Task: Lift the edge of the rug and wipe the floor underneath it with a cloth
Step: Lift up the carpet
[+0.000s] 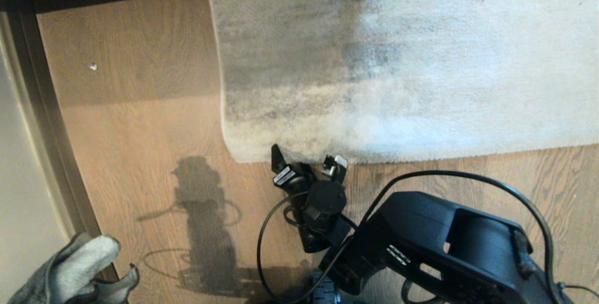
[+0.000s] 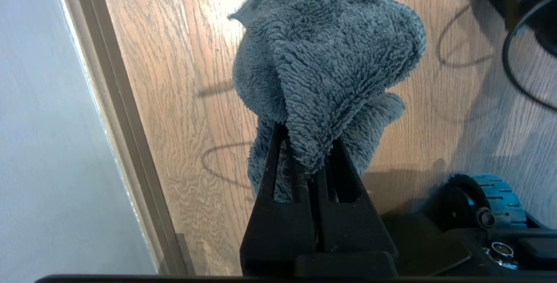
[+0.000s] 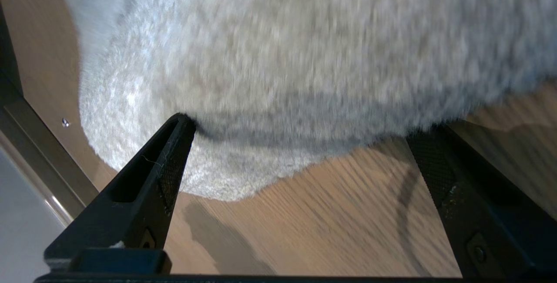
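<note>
Below me, brown wood-grain plank flooring [image 1: 140,121] fills most of the head view, with a narrow dark strip and a pale wall running along my left side. Over the upper right of that view lies a large pale grey short-pile rug with darker mottled streaks [image 1: 398,70], flat on the planks; its straight near border and rounded-off corner, the rug edge [image 1: 290,156], sit just ahead of my right arm. That arm, a bulky black housing with a looping black cable [image 1: 468,180], reaches in from the lower right. At its tip, my right gripper [image 1: 309,161] is spread wide, its two fingers pointing at the border close to the corner. From the right wrist view, one black finger [image 3: 172,161] has its tip at or against the pile, while the other [image 3: 439,174] is over bare wood just beside the border; nothing is pinched between them, and that view is smeared. My left gripper [image 2: 307,150] sits low at my left side, near the wall, with its fingers pressed together on a small fuzzy grey fabric cloth [image 2: 326,56], which bunches up beyond the fingertips and hangs above the planks. In the head view the same rag shows at the lower left corner [image 1: 77,264], well apart from the rug. A tiny pale speck [image 1: 93,66] lies on the wood to the left of the rug.
</note>
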